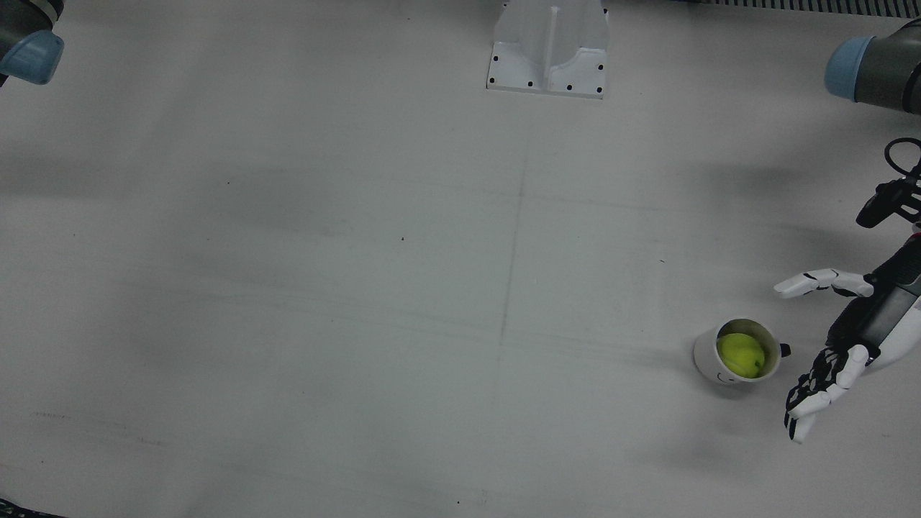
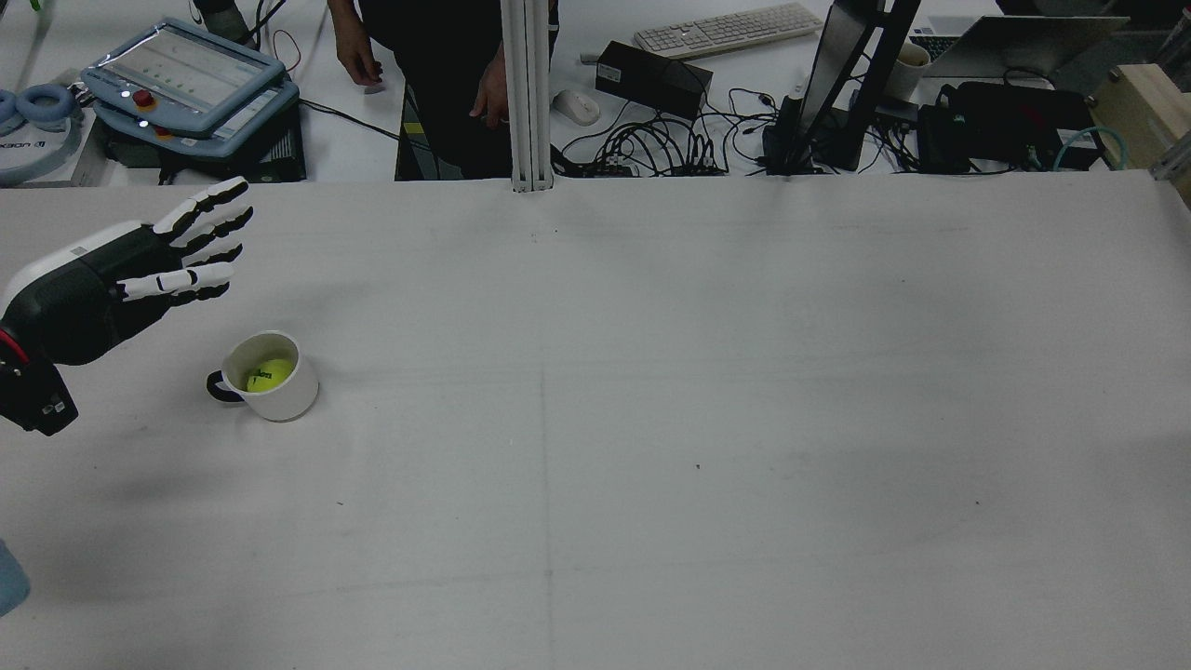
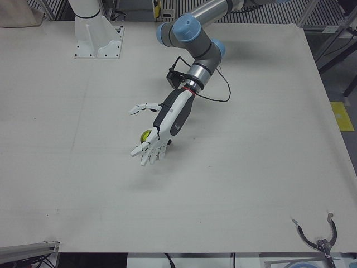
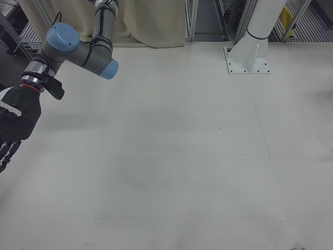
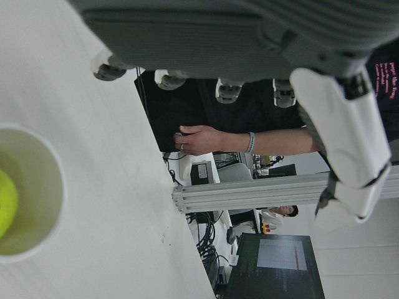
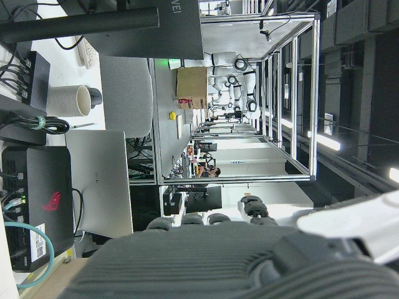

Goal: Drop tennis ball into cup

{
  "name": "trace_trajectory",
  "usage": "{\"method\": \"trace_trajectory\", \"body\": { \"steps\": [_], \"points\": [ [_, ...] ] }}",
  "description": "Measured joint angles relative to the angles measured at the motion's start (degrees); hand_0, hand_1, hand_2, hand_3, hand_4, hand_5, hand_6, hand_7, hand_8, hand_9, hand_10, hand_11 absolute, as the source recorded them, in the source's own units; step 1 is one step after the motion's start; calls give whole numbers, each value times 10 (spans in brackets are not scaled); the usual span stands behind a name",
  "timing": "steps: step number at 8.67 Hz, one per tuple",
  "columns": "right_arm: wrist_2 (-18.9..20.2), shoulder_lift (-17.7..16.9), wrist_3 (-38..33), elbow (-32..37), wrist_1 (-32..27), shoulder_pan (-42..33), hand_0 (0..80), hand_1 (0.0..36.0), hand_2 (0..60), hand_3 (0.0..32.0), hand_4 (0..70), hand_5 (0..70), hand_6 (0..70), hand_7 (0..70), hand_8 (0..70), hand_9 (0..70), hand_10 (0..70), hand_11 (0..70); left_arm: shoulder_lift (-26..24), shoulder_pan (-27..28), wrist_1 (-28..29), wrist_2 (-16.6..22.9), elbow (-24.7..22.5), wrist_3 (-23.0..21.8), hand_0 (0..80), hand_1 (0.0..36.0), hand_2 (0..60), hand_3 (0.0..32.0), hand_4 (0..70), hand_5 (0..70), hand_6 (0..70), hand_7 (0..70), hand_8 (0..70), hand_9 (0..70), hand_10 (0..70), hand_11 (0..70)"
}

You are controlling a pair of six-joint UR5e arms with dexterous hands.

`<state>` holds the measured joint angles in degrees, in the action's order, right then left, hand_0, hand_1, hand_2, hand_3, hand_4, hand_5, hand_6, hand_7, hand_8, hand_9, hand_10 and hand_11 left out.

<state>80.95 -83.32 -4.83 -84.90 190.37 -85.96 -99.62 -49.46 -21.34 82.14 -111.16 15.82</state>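
Observation:
A white cup (image 1: 706, 357) with a dark handle stands upright on the table near the robot's left side. A yellow-green tennis ball (image 1: 742, 355) lies inside it; the ball also shows in the rear view (image 2: 268, 374), inside the cup (image 2: 290, 396). My left hand (image 1: 863, 324) is open and empty, its fingers spread, hovering just beside and above the cup (image 3: 146, 135) without touching it. In the left hand view the cup's rim (image 5: 59, 187) and the ball (image 5: 5, 205) sit at the left edge. My right hand (image 4: 15, 122) hangs far off at the table's other side, fingers extended, holding nothing.
A white pedestal (image 1: 548, 50) stands at the robot's edge of the table. Beyond the far edge in the rear view are a teach pendant (image 2: 186, 79), cables, a keyboard and a standing person (image 2: 419, 56).

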Motion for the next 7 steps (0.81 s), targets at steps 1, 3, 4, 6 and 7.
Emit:
{"method": "trace_trajectory", "body": {
  "steps": [1,3,4,6,7],
  "points": [
    [0,0,0,0,0,0,0,0,0,0,0,0,0,0,0,0,0,0,5,-26,-8,0,-9,4,380,298,600,254,0,32,0,69,0,1,0,14],
    [0,0,0,0,0,0,0,0,0,0,0,0,0,0,0,0,0,0,9,-108,-20,2,-13,14,405,314,600,252,0,136,0,77,0,2,0,21],
    [0,0,0,0,0,0,0,0,0,0,0,0,0,0,0,0,0,0,10,-145,-32,3,-11,18,426,319,600,142,0,448,85,84,15,4,0,22],
    [0,0,0,0,0,0,0,0,0,0,0,0,0,0,0,0,0,0,12,-195,-47,4,-4,23,450,332,600,208,0,135,7,114,0,8,0,24],
    [0,0,0,0,0,0,0,0,0,0,0,0,0,0,0,0,0,0,13,-204,-49,4,-1,23,447,334,600,224,0,38,1,120,0,10,0,23]
  ]
}}
